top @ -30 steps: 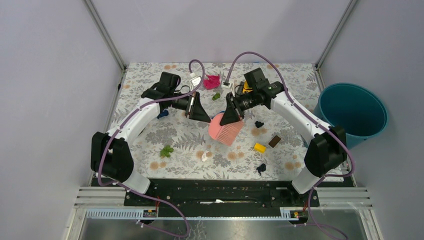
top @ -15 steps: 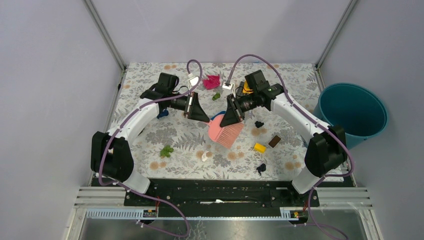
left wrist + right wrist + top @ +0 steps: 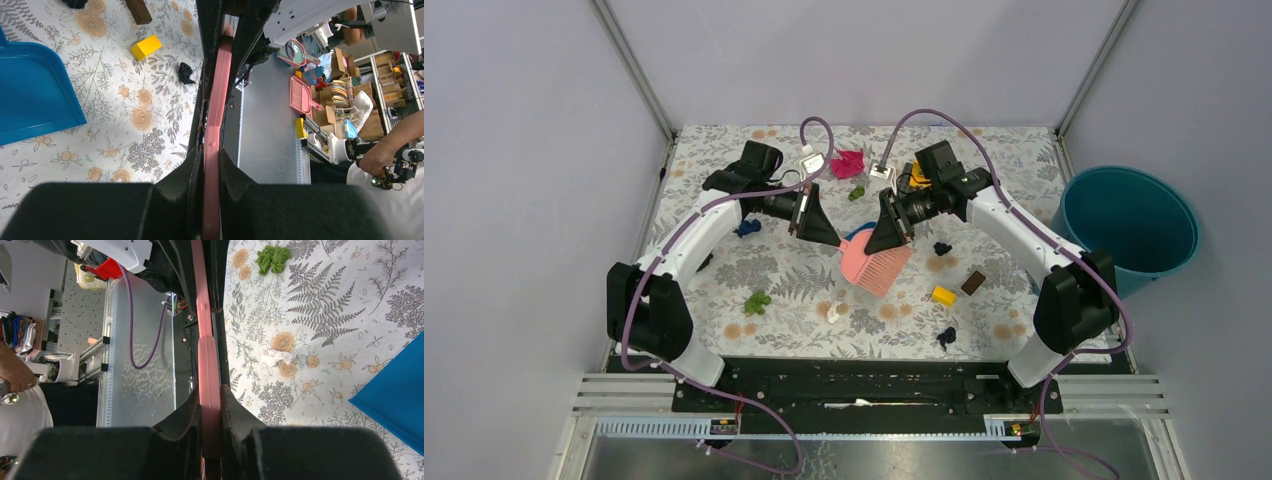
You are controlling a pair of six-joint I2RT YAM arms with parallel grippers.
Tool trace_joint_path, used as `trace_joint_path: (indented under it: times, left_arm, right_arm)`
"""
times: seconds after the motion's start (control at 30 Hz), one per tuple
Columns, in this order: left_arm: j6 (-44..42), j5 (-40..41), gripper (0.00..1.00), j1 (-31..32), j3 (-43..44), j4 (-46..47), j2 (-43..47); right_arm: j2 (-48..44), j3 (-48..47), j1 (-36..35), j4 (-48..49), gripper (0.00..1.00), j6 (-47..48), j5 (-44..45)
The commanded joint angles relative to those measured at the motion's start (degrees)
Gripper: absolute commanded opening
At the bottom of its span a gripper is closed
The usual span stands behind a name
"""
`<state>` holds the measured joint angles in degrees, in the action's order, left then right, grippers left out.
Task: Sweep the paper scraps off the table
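Observation:
Both grippers are shut on the same pink brush (image 3: 876, 265) above the middle of the table (image 3: 724, 180). My left gripper (image 3: 832, 238) grips its handle (image 3: 214, 100) between its fingers (image 3: 195, 172). My right gripper (image 3: 873, 242) grips it from the other side (image 3: 207, 355). Paper scraps lie around: a magenta wad (image 3: 848, 163), green wads (image 3: 856, 193) (image 3: 757, 301) (image 3: 272, 257), a white wad (image 3: 835, 312) (image 3: 279, 357), black wads (image 3: 942, 247) (image 3: 946, 336) (image 3: 186, 73) and a dark blue wad (image 3: 747, 228).
A blue dustpan (image 3: 861, 233) (image 3: 35, 90) (image 3: 395, 405) lies under the grippers. A yellow block (image 3: 942, 295) (image 3: 146, 46) and a brown block (image 3: 972, 283) (image 3: 138, 10) lie right of the brush. A teal bucket (image 3: 1129, 225) stands off the table's right edge.
The brush and both grippers have barely moved. The left arm's wrist has drawn back a little. Both stay shut on the brush.

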<state>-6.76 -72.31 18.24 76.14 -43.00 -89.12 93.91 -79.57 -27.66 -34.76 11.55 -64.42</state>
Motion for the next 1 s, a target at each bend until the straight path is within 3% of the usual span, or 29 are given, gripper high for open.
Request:
trace_joint_path:
  times: [0.0, 0.07, 0.1, 0.2, 0.3, 0.47, 0.63, 0.77, 0.97]
  left_arm:
    - [-3.59, -0.30, 0.06, -0.49, 3.22, -2.59, 0.08]
    - [-3.88, -0.28, 0.00, -0.49, 3.38, -2.99, 0.04]
    - [-3.93, -0.28, 0.00, -0.51, 3.43, -3.11, 0.10]
    - [-4.02, 0.88, 0.00, -0.64, 3.37, -3.89, 0.41]
    - [-4.82, 3.95, 0.00, -1.19, 2.46, -5.52, 1.43]
    - [-8.65, 12.09, 0.00, -1.78, 2.23, -14.62, 1.71]
    - [-6.46, 21.58, 0.00, -3.24, -1.47, -15.98, 4.84]
    - [-3.91, 24.70, 0.00, -7.67, -3.92, -13.71, 8.26]
    - [1.68, 24.17, 0.00, -17.67, -8.49, -9.47, 11.88]
  right_arm:
    - [-1.38, 1.34, 0.94, -2.72, 0.00, -0.17, 2.58]
    - [-1.20, 1.45, 0.94, -2.85, 0.00, -0.38, 3.37]
    - [-1.08, 1.44, 1.01, -2.93, 0.07, -0.34, 3.74]
    - [-0.46, -0.82, 1.72, -4.62, 0.51, 2.89, 6.41]
    - [2.04, -8.46, 3.26, -10.56, 0.63, 13.76, 12.04]
    - [7.98, -20.26, 6.26, -18.88, 0.69, 34.49, 20.59]
    - [12.39, -20.14, 6.37, -21.22, 0.64, 54.14, 31.38]
    - [18.83, -24.35, 6.46, -21.17, 0.57, 57.36, 35.35]
    - [26.05, -29.22, 6.48, -21.05, 0.59, 64.80, 36.94]
